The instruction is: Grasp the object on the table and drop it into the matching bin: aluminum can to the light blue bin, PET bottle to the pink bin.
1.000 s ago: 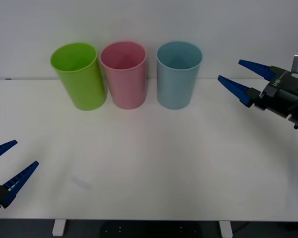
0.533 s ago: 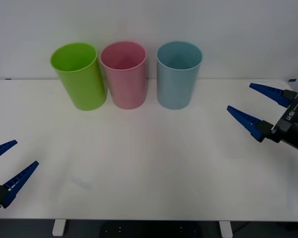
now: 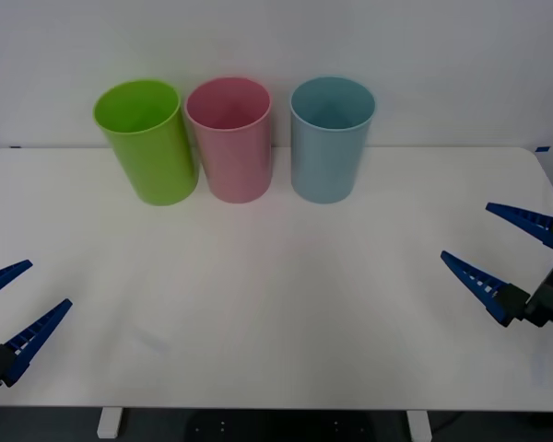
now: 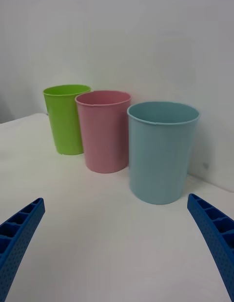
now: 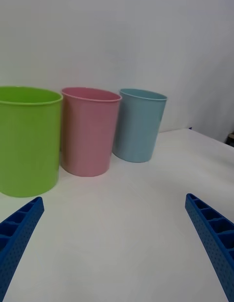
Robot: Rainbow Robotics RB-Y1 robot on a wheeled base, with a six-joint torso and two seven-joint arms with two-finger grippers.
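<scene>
The light blue bin (image 3: 330,152) (image 4: 161,155) (image 5: 139,126) stands upright at the back of the white table (image 3: 286,295), with the pink bin (image 3: 230,152) (image 4: 105,133) (image 5: 88,133) just to its left. The aluminum can is out of view, and so is any PET bottle. My right gripper (image 3: 466,231) (image 4: 115,199) is open over the table's right side, holding nothing and well short of the bins. At the front left edge my left gripper (image 3: 48,284) (image 5: 114,198) is open and empty as well.
A lime green bin (image 3: 149,147) (image 4: 66,119) (image 5: 27,141) stands left of the pink one; the three bins form a tight row along the back edge, near the white wall. Bare tabletop stretches between the bins and both grippers.
My right gripper has drawn back from beside the light blue bin, moving down and toward the front right of the table, still open. The left gripper has not moved.
</scene>
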